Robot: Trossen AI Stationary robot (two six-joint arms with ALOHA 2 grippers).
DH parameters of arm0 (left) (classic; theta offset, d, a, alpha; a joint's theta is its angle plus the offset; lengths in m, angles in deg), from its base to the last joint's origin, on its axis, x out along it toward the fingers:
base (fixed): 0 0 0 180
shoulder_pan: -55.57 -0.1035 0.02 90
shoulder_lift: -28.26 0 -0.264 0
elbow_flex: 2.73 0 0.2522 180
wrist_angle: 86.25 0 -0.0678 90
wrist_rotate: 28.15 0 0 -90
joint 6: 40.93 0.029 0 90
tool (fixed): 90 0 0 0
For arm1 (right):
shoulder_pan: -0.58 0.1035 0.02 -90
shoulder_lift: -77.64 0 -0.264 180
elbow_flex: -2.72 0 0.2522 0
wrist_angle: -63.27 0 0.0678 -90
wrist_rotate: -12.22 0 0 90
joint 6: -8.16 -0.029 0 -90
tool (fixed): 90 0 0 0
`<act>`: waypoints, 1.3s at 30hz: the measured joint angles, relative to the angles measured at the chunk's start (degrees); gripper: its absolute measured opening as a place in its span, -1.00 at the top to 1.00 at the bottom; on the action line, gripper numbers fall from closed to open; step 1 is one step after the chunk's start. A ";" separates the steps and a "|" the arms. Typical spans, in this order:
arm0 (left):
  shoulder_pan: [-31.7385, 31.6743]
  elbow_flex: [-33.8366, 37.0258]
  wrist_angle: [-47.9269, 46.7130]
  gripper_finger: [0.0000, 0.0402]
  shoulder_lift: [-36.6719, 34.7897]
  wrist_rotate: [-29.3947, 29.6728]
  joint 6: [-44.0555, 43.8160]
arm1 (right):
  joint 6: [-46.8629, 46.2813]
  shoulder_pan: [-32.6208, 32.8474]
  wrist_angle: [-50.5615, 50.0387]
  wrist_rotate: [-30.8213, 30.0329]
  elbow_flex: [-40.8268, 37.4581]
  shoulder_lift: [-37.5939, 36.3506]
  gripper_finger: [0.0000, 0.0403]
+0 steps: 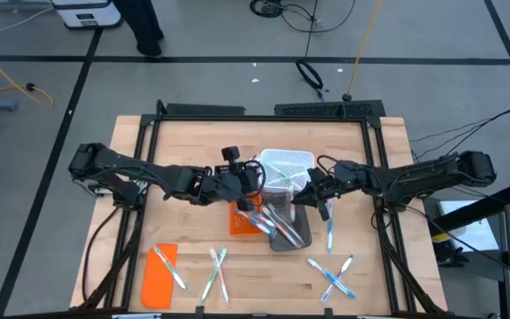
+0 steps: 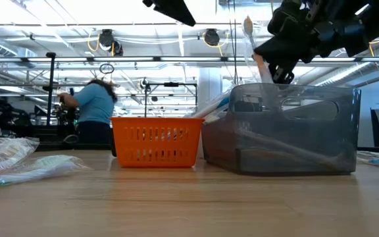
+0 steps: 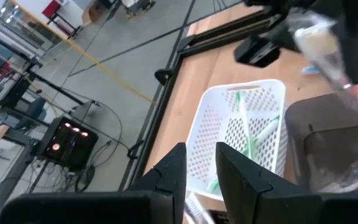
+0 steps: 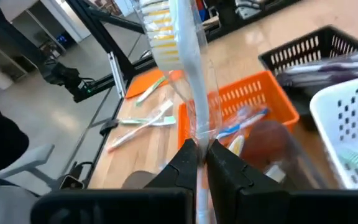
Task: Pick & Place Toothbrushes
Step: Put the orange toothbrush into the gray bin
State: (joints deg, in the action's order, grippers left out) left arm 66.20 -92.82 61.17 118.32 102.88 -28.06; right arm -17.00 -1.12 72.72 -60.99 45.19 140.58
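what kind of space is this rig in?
Likely a robotics lab or workshop hall: bare grey floor with marked lines and loose cables around the table, exposed ceiling trusses, and a person working at other equipment behind.

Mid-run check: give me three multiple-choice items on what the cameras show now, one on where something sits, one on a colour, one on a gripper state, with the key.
1. Where is the white basket?
A. behind the grey bin
B. on the floor
C. on the orange lid

2. What colour is the basket left of the grey bin in the low view?
A. green
B. orange
C. black

3. What is the right gripper doing?
A. hanging open over bare wood
B. shut on a toothbrush
C. gripping the orange lid

Key: 1 A, the high view shows it on the bin's far side; 2 B, its mesh is orange; 3 B, the right wrist view shows its fingers closed on the handle.
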 joint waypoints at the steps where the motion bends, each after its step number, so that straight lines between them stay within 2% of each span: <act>1: -0.04 0.00 -0.33 0.56 0.00 0.38 -0.09 | -0.40 0.28 -0.12 0.00 0.00 -0.03 0.95; 16: -0.10 0.00 -1.06 0.56 0.00 0.62 -0.52 | -4.47 4.30 -7.66 -1.95 0.00 0.17 0.95; 25: -0.10 0.00 -1.05 0.56 0.00 0.62 -1.17 | -5.26 6.87 -6.76 -3.21 0.00 4.99 0.95; 39: -0.10 0.00 -1.07 0.56 0.00 0.56 -1.58 | -3.82 7.13 -6.76 -3.26 0.00 5.68 0.59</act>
State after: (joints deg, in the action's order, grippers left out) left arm 66.09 -92.82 60.09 118.32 103.44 -29.64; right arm -20.82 6.01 65.96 -64.25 45.19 146.26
